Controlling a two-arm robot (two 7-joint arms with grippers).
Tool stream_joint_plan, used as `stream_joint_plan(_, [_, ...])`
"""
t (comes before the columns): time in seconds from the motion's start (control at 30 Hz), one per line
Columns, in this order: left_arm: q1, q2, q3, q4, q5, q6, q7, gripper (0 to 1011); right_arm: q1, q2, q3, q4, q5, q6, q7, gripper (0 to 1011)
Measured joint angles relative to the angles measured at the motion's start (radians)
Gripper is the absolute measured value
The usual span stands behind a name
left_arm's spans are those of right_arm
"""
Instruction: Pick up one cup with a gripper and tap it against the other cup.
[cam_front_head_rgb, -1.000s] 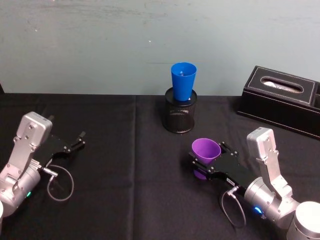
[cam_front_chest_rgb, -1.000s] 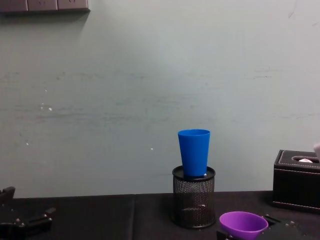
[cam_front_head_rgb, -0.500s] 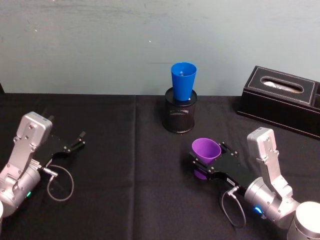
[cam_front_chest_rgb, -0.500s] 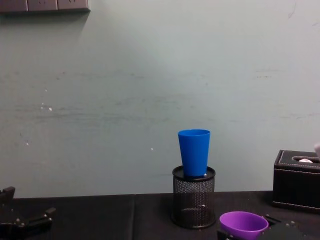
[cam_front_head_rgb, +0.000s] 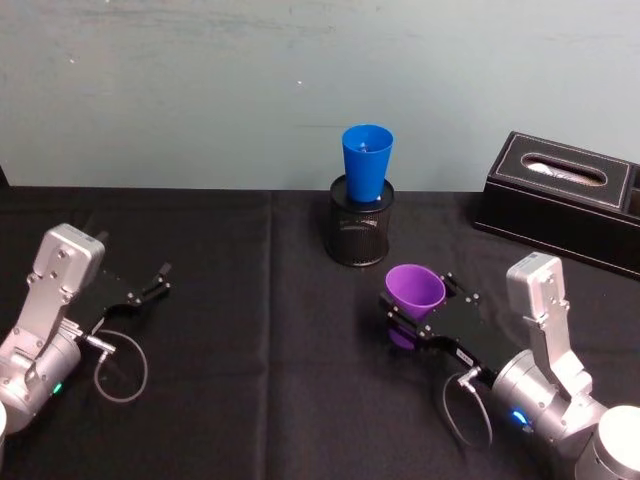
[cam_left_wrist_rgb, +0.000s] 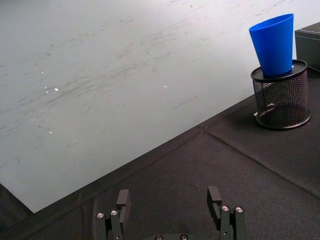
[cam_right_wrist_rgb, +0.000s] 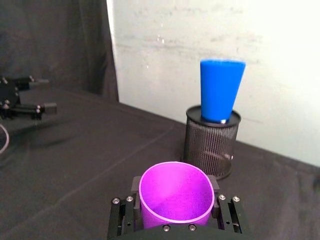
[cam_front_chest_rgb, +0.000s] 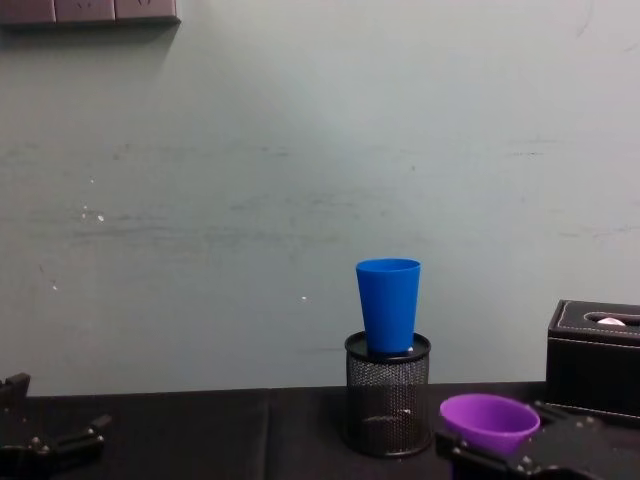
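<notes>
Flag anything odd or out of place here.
One oddity: the blue cup stands upright on the flat, closed top of the black mesh pen holder, not on the table. Nothing spilled or damaged. The right gripper holds the purple cup; the left gripper idles open.

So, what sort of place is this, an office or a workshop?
Probably a robot test bench in an office-like room: a black-clothed table against a bare pale wall, with desk items, a mesh pen holder and a tissue box. The right gripper holds a purple cup; the left gripper rests open.
</notes>
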Motion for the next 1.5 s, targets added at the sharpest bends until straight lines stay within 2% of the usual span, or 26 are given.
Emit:
stream_joint_plan(0.2, [0.0, 0.0, 0.0, 0.0, 0.0, 0.0, 0.0, 1011, -0.031, -0.008, 0.029, -0.056, -0.022, -0.016, -0.029, 757])
stream_joint_plan(0.4, [0.0, 0.0, 0.0, 0.0, 0.0, 0.0, 0.0, 1011, -0.067, -0.018, 0.059, -0.128, -0.061, -0.01, -0.093, 758])
stream_joint_plan(0.53, [0.0, 0.0, 0.0, 0.0, 0.0, 0.0, 0.0, 1011, -0.075, -0.025, 0.075, -0.147, -0.07, -0.005, -0.105, 757])
stream_joint_plan(0.9, [0.0, 0.0, 0.0, 0.0, 0.0, 0.0, 0.0, 1011, -0.07, -0.039, 0.105, -0.149, -0.074, -0.005, -0.082, 757])
stream_joint_plan(1.23, [0.0, 0.0, 0.0, 0.0, 0.0, 0.0, 0.0, 1011, -0.064, -0.038, 0.109, -0.149, -0.074, -0.01, -0.055, 758])
stream_joint_plan(1.5, [0.0, 0.0, 0.0, 0.0, 0.0, 0.0, 0.0, 1011, -0.065, -0.039, 0.109, -0.149, -0.074, -0.01, -0.057, 758])
